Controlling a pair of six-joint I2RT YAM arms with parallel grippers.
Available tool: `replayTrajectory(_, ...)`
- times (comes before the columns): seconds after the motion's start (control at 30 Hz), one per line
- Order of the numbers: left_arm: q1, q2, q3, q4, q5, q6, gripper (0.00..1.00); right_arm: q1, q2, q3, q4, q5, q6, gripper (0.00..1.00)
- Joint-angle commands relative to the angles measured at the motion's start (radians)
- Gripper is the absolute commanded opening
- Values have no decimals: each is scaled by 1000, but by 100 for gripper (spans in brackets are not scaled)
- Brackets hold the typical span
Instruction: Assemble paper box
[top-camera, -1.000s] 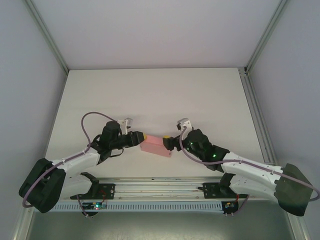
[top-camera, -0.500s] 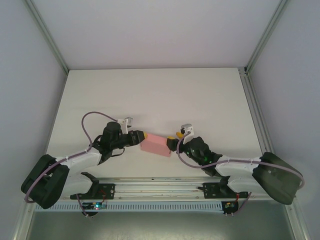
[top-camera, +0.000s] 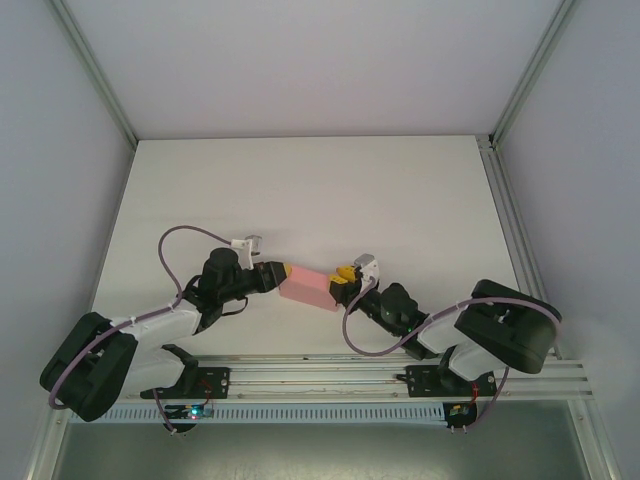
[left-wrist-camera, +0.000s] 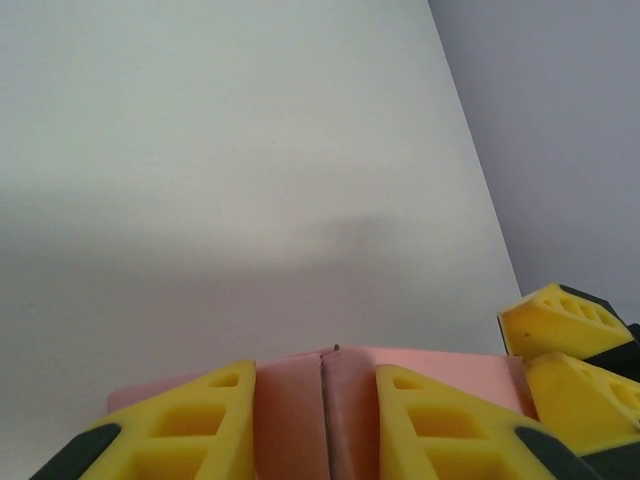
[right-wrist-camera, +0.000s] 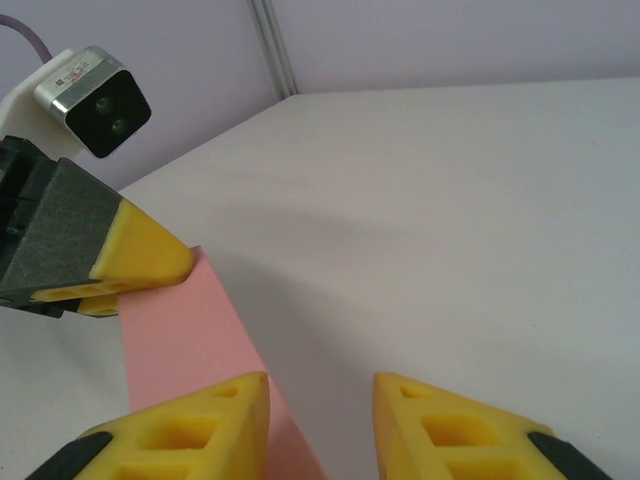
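Observation:
The pink paper box (top-camera: 308, 289) is a small closed flat box held above the white table between the two arms. My left gripper (top-camera: 284, 272) is shut on its left end. In the left wrist view the yellow fingers straddle the pink end (left-wrist-camera: 440, 365), where a seam runs down the middle. My right gripper (top-camera: 345, 276) is open at the box's right end. In the right wrist view its left finger (right-wrist-camera: 200, 430) sits over the box's edge (right-wrist-camera: 180, 330), and bare table shows in the gap (right-wrist-camera: 320, 385). The left gripper's fingers (right-wrist-camera: 140, 258) press the far end.
The white table (top-camera: 300, 190) stretches away behind the box, bounded by grey walls and aluminium rails (top-camera: 505, 210). The left arm's wrist camera (right-wrist-camera: 95, 100) sits close above the box. The right arm's elbow (top-camera: 505, 335) is folded near the front rail.
The right arm has folded back toward its base and its gripper has swung to the box's far right corner. The box has shifted slightly up and left. The left gripper keeps its hold.

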Motion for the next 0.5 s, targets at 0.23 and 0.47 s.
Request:
replayTrajectory(0.23, -42, -90, 145, -495, -88, 95, 82, 6, -297, 261, -940, 0, -112, 75)
replayTrajectory(0.47, -42, -175, 377, -775, -338, 151, 100, -28, -295, 488, -1197, -262, -264, 98)
